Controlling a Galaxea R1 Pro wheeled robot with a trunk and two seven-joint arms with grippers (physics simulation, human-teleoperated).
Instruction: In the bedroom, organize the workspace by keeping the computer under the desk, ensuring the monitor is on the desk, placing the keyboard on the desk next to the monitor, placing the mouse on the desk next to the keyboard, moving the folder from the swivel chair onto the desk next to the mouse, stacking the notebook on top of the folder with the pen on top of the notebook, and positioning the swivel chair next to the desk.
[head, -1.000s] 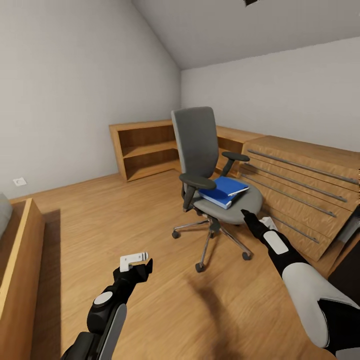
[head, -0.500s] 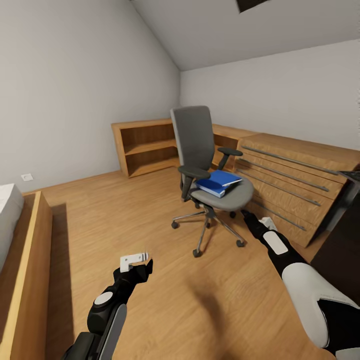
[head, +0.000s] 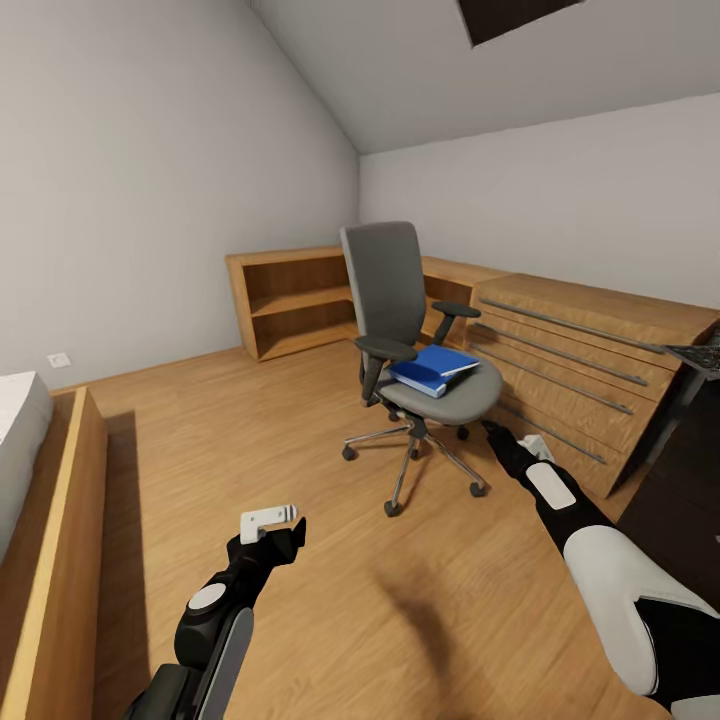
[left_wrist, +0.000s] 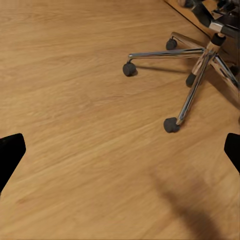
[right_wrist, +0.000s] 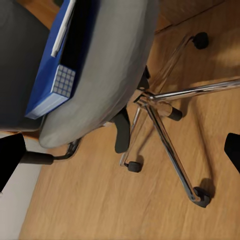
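Folder (head: 433, 368) lies on the chair (head: 415, 330) seat, just beyond the right gripper (head: 497, 437); both jaws hang open, empty. Close in squarely, grip its near edge, lift level.

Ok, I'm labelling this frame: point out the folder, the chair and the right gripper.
folder (head: 432, 367), head view, blue top cover.
chair (head: 385, 275), head view, grey backrest.
right gripper (head: 490, 429), head view, dark fingertips near the seat.

Left arm (head: 215, 620) – black shell, pale grey oval inlays, a white bracket near its wrist. Right arm (head: 610, 570) – black wrist, white oval pad, glossy white forearm shell, black section behind. Black fingertips (left_wrist: 10, 155) at wrist-view edges.
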